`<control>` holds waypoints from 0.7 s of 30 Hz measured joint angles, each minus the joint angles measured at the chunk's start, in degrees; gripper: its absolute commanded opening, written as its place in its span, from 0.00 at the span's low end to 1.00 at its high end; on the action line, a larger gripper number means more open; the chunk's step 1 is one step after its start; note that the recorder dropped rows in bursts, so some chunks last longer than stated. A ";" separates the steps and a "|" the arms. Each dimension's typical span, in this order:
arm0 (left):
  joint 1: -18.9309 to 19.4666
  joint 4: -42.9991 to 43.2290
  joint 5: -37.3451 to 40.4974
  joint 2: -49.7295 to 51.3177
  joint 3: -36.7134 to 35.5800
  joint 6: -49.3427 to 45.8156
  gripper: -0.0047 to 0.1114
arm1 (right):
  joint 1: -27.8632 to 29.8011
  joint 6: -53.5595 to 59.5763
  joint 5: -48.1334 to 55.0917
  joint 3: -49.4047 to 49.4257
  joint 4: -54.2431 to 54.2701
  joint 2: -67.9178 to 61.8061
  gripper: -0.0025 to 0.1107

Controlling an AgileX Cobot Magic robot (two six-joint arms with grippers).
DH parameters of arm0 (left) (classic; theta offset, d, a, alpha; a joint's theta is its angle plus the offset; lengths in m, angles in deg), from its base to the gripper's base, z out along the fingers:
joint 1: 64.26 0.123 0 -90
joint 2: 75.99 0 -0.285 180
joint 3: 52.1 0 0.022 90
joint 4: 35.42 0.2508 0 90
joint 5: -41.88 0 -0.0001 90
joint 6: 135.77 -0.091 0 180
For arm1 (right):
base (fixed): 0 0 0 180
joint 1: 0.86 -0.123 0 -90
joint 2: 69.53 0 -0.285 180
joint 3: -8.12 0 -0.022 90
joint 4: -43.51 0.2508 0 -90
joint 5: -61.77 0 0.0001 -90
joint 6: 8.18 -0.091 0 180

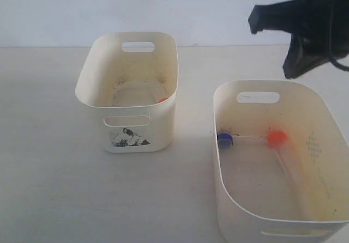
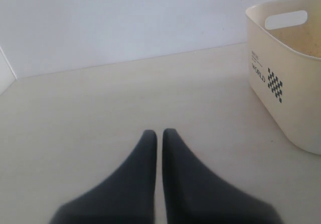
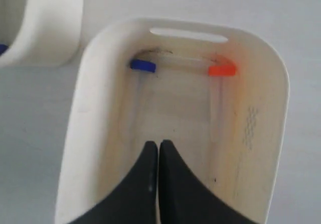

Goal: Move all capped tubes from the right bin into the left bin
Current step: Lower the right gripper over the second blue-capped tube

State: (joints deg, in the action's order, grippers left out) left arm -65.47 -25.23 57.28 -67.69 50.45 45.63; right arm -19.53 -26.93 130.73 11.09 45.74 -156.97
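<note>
Nearest, the right bin sits on the worktop with two tubes in it, both at its far end; the blue-capped tube lies along the left wall with its cap in the far corner; the orange-capped tube has its cap near the far wall and its clear body running toward the near side, close to the right wall. Further back and to the left stands the left bin, apart from the right one; an orange cap shows on its floor and the right wrist view catches a sliver of blue inside it, so I judge the job about half done. Farthest and highest, the right claw hangs above the right bin, fingers pressed together with nothing between them; the left claw, over bare worktop off to the side, is likewise closed and empty.

The risk lies in those corners; a finger lowered beside a cap may strike the wall and shove the bin instead of straddling the tube; the smooth round bodies could roll or slip from a pinch; a weak grip might drop a tube on the worktop between the bins.
</note>
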 measured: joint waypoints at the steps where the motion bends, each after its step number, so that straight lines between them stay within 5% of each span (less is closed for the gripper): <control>1: 0.00 0.00 0.00 0.00 0.00 0.00 0.08 | 0.00 -0.73 0.11 1.98 -0.33 -0.19 0.02; 10: 0.00 0.00 0.00 0.00 0.00 0.00 0.08 | 0.00 -1.11 -14.57 17.05 6.96 -1.17 0.02; 21: 0.00 0.00 0.00 0.00 0.00 0.00 0.08 | 0.00 -0.38 -25.30 20.91 9.78 -1.17 0.02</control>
State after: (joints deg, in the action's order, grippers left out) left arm -65.47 -25.23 57.28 -67.69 50.45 45.63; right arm -19.53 -27.32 105.42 32.00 55.53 -158.14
